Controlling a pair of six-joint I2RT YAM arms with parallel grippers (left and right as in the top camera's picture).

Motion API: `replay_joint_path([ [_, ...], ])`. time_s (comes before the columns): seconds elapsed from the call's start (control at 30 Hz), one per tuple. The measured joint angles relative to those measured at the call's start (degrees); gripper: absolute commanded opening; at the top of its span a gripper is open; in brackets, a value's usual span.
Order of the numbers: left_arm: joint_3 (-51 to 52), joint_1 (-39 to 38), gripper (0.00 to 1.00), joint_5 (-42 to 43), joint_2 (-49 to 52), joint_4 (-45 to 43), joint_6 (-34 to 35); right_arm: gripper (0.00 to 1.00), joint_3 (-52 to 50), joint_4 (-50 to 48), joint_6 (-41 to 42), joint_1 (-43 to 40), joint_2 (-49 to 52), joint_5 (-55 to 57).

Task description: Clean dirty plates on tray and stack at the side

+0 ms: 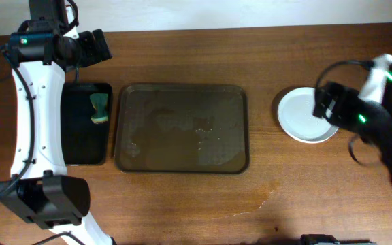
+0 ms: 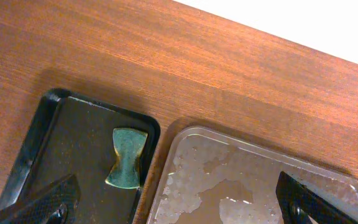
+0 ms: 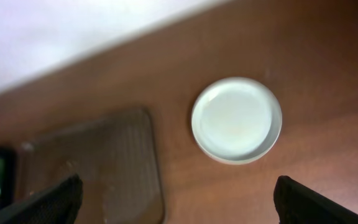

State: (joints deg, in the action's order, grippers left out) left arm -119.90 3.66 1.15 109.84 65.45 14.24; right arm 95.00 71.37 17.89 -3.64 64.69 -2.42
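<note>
Two trays [image 1: 182,136], one sponge [image 1: 100,109], one plate [image 1: 297,117] visible

— Where is this?
— A robotics lab bench: a white-and-black jointed robot arm [image 1: 36,116] at the left edge of a brown wood-grain tabletop [image 1: 305,184], a second such arm [image 1: 376,85] at the right edge, a plain white wall [image 1: 250,12] behind the far edge.

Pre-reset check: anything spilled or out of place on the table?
Yes: water. Puddles cover the larger tray base, and what looks like a wet streak marks the bare table off the tray's lower right corner in the overhead view, outside the tray. The plate and sponge look in order.
</note>
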Motion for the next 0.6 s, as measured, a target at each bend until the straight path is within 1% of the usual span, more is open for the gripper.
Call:
replay_joint_path([
  [0.1,0.00,0.00,0.99,0.17,0.42,0.07,0.00,0.98,0.92,0.24,0.07,0.00,-10.78,0.87],
  [0.2,0.00,0.00,0.99,0.22,0.42,0.09,0.00,0.98,1.05,0.28,0.04,0.00,-16.02,1.11],
  [0.3,0.00,0.00,0.99,0.22,0.42,0.09,0.00,0.98,1.05,1.27,0.09,0.00,-18.16,1.07],
  [0.37,0.00,0.00,0.99,0.22,0.42,0.09,0.00,0.98,0.87,4.72,0.11,0.00,-18.51,0.83],
  [0.43,0.00,0.00,0.99,0.22,0.42,0.07,0.00,0.98,-0.72,4.90,0.11,0.00,-18.75,0.66],
  [0.5,0.00,0.00,0.99,0.28,0.42,0.07,0.00,0.98,-5.11,1.22,0.09,0.00,-19.93,1.16],
  [0.53,0.00,0.00,0.99,0.39,0.42,0.09,0.00,0.98,-9.05,-2.95,-0.46,0.00,-21.29,1.42],
  [0.57,0.00,0.00,0.99,0.39,0.42,0.07,0.00,0.98,-15.37,-8.02,-1.92,0.00,-23.98,1.60],
  [0.6,0.00,0.00,0.99,0.46,0.42,0.07,0.00,0.98,-20.65,-14.86,-3.02,0.00,-26.51,1.75],
])
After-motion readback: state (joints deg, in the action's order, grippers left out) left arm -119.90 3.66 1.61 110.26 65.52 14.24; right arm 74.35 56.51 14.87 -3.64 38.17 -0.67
